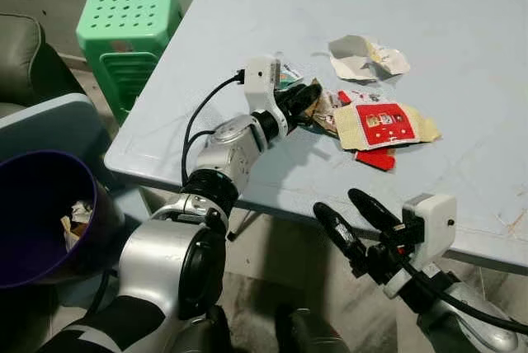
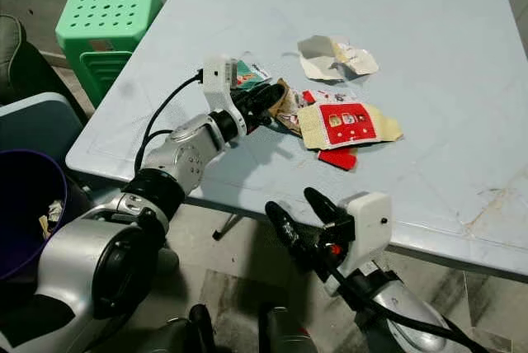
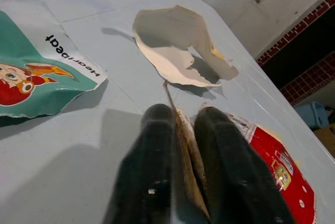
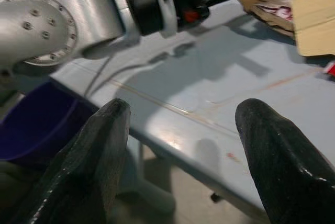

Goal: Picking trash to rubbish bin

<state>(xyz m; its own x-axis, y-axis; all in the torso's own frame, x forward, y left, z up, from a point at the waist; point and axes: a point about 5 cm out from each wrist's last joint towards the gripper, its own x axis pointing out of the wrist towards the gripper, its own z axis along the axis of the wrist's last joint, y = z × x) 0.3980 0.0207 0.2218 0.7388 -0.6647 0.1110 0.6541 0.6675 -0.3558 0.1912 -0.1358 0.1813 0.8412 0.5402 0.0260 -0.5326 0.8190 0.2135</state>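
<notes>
The left hand [image 1: 304, 99] is pinched shut on a brown wrapper [image 3: 184, 145] on the desk [image 1: 247, 31]; the purple bin [image 1: 33, 204] lies near-left, below the desk edge. The right hand [image 1: 351, 217] hangs open, empty.

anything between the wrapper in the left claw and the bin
Nothing visible. The left claw is shut on a brown wrapper on the table. The purple bin stands open below the table's corner on the robot's left, and the green stool is off to the side, further back.
</notes>
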